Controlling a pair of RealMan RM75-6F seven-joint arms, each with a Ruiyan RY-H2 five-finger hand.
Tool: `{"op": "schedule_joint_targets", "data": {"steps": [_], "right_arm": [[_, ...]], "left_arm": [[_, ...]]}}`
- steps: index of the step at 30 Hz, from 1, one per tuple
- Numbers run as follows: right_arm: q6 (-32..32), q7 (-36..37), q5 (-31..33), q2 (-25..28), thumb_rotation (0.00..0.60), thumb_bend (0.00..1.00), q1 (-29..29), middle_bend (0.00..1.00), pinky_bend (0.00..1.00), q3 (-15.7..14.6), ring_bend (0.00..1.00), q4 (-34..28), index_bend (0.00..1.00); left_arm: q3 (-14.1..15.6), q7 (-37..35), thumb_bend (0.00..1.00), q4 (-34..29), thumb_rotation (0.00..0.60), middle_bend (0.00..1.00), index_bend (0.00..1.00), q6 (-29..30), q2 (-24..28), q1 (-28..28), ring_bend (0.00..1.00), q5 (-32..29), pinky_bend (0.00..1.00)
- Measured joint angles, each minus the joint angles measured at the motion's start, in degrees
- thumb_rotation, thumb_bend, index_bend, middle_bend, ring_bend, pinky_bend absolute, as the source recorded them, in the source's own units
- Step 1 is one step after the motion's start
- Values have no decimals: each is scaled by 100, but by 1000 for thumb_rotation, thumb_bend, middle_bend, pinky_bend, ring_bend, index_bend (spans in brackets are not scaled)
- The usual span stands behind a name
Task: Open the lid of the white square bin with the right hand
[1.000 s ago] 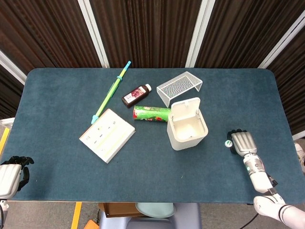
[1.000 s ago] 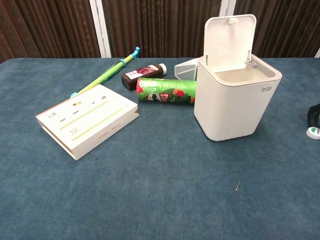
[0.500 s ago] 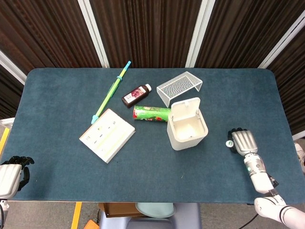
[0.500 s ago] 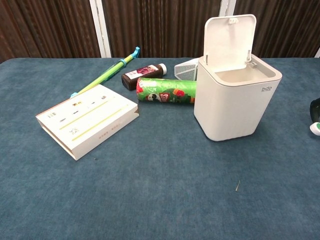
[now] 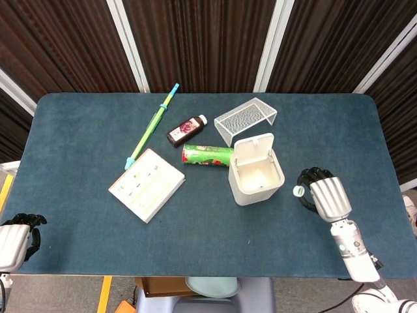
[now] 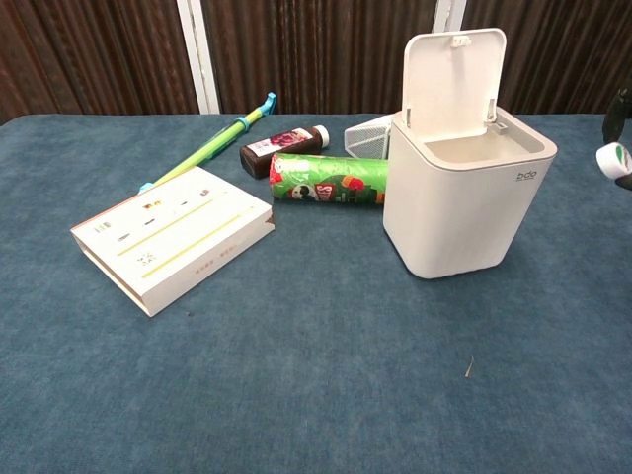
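Note:
The white square bin (image 5: 257,181) stands right of the table's middle with its lid (image 5: 253,147) tipped up and back, so the hollow inside shows. In the chest view the bin (image 6: 464,202) is at centre right and the lid (image 6: 452,74) stands nearly upright. My right hand (image 5: 322,195) hovers just right of the bin, apart from it, holding a small white-and-green cylinder, fingers loosely bent and thumb out toward the bin. The chest view shows only a sliver of the right hand (image 6: 617,138) at the right edge. My left hand (image 5: 16,238) rests at the table's near left corner, holding nothing.
A green snack tube (image 5: 207,155) lies against the bin's left side. Behind it are a dark bottle (image 5: 186,130) and a clear mesh stand (image 5: 245,119). A white box (image 5: 146,184) and a green-blue pen (image 5: 152,126) lie further left on the blue table (image 5: 98,254).
My right hand has lifted off the table and moved left toward the bin; in the chest view it rose from the lower right edge to bin-top height. Bin, lid and left hand unchanged.

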Motion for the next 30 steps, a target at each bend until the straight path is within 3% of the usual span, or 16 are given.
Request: {"op": "schedule_joint_targets", "data": {"steps": [7,19,30], "right_arm": [[335,-295,-324,403,600,351,-124,503,570,72,431,-748,622],[-509,-536,-11,-106,600,352,462,503,570,360,431,-436,622],[-597,-898,76,-355,600,353,747,503,570,580,431,-487,620]], "left_arm": [[7,23,728,4,600,432,438,-34,-3,-8,329,-15,541],[5,58,728,9,600,432,438,-58,0,-14,329,-51,540],[-5,52,728,-1,600,433,438,-36,16,-6,329,-66,540]]}}
